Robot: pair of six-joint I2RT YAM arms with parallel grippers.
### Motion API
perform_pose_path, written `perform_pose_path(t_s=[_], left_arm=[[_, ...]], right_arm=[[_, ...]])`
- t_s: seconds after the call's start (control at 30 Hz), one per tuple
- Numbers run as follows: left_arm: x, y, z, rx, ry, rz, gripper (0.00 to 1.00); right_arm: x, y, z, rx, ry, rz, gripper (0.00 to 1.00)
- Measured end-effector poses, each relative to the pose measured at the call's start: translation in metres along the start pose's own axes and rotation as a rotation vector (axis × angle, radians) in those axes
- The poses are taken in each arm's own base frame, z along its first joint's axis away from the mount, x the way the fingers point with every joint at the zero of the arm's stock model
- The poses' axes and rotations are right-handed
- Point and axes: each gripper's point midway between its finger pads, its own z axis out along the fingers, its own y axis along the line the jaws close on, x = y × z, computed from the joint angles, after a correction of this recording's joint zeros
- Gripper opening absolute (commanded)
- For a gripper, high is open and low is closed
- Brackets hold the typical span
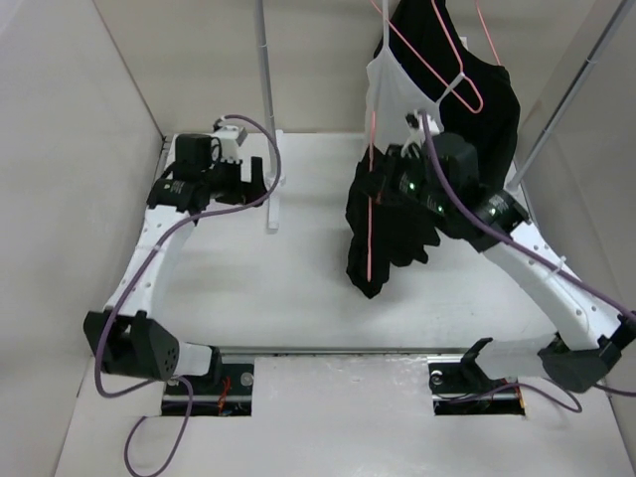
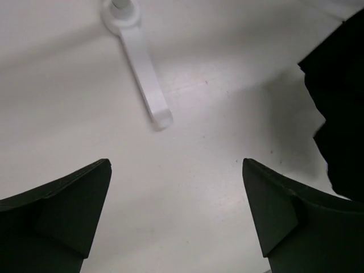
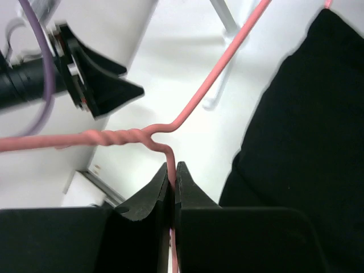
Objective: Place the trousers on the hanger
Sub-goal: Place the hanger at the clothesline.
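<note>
While my right gripper point(image 3: 173, 168) is clenched tight on the hanger point(image 3: 199, 96), jaws pinched on the pink wire just below its twisted neck, my left gripper point(image 2: 176, 165) is released, with its fingers spread wide and nothing between them.

Right wrist view: I see the wire bend out of the jaws. One strand runs up and away, and the twisted part goes off to the left. The trousers point(image 3: 307, 119) are black and fill the side next to the jaws, close to the wire.

Top view: my right gripper point(image 1: 376, 184) sits right of the rack foot point(image 1: 274, 194), well apart from it, above the table point(image 1: 298, 308). The hanger point(image 1: 370, 234) shows as a pink line running down the front of the trousers point(image 1: 393, 238). They hang limp in a bunch right of the rack foot, lowest tip near the table. I cannot tell if the cloth goes over the hanger bar or only hangs against it. My left gripper point(image 1: 256, 179) is just beside the rack foot, on its left.

Left wrist view: the rack foot point(image 2: 145, 79) lies ahead of the open fingers on the white table point(image 2: 187, 216). There is black cloth point(image 2: 341, 102) at the right edge; I cannot tell which garment.

Behind the trousers, farther from the rack foot, a white camisole point(image 1: 393, 75) hangs on a second pink hanger point(image 1: 459, 84), with a black top point(image 1: 492, 109) beside it.
</note>
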Motion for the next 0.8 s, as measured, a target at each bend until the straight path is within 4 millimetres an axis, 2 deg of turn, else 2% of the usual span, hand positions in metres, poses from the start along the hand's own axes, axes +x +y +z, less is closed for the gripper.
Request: perform_pose_path(t_s=[0.07,0.17,0.23,0.37,0.53,0.6,0.63,0.7,0.8], left_arm=[[-0.012,0.007,-0.016,-0.033,-0.063,0.002,1.0],[-0.02,0.011,-0.028,-0.059,-0.116,0.0,1.0],[-0.015,0.012,-0.028,-0.065,-0.113,-0.011,1.0],[0.004,0.019,-0.021,-0.093,-0.07,-0.047,1.0],[0.02,0.03,-0.017,-0.129,-0.039,-0.09,1.0],[0.02,0.03,-0.019,-0.133,-0.045,-0.093,0.95],[0.018,0.03,-0.021,-0.133,-0.053,-0.088,0.91],[0.012,0.027,-0.027,-0.123,-0.071,-0.068,0.89],[-0.016,0.018,-0.042,-0.085,-0.131,-0.002,0.89]], right_arm=[[-0.027,0.018,0.0,-0.012,-0.02,-0.005,0.0],[-0.065,0.043,-0.002,-0.051,-0.077,-0.022,0.0],[-0.077,0.052,-0.004,-0.083,-0.111,-0.031,0.0],[-0.084,0.061,-0.002,-0.106,-0.119,-0.034,0.0],[-0.136,0.106,0.021,-0.212,-0.188,-0.043,0.0],[-0.155,0.121,0.028,-0.26,-0.225,-0.05,0.0],[-0.161,0.125,0.031,-0.276,-0.239,-0.053,0.0],[-0.165,0.122,0.036,-0.279,-0.247,-0.056,0.0],[-0.161,0.108,0.042,-0.248,-0.242,-0.058,0.0]])
